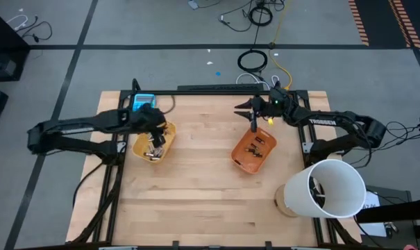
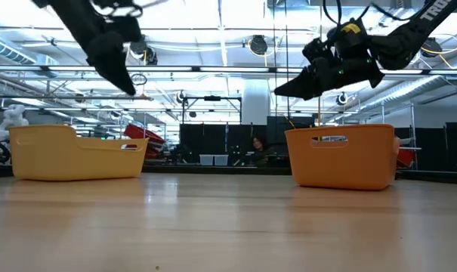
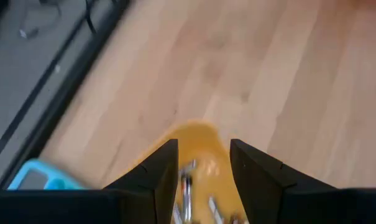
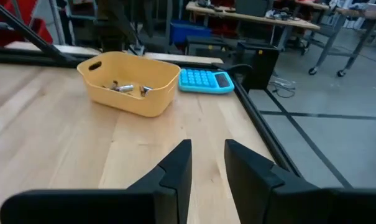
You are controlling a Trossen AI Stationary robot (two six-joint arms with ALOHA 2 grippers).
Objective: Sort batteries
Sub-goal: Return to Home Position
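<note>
In the high view the left pincer (image 1: 156, 129) hangs at centre left of the frame, directly over the yellow bin (image 1: 137, 149). Its own camera shows the two fingers parted by a fair gap with nothing between them. Through that gap the silver batteries (image 3: 186, 185) show on the bin floor straight beneath, one lying roughly in line with the fingers. The right pincer (image 1: 252, 122) hovers right of centre, above the upper rim of the orange bin (image 1: 237, 161), its fingers a narrow way apart and likewise empty. The dark batteries (image 1: 255, 146) lie in that bin, just below the pincer in the frame. The tabletop (image 1: 203, 198) shows no loose battery between or around the bins, so the sorting looks finished and only drawing both arms back appears to be left. That move turns on height: the low view shows each pincer well above its bin's rim, so a lift and retreat toward each arm's own side of the frame should clear the walls. A blue calculator (image 1: 143, 101) lies just above the yellow bin, close to the left arm's likely way back.
</note>
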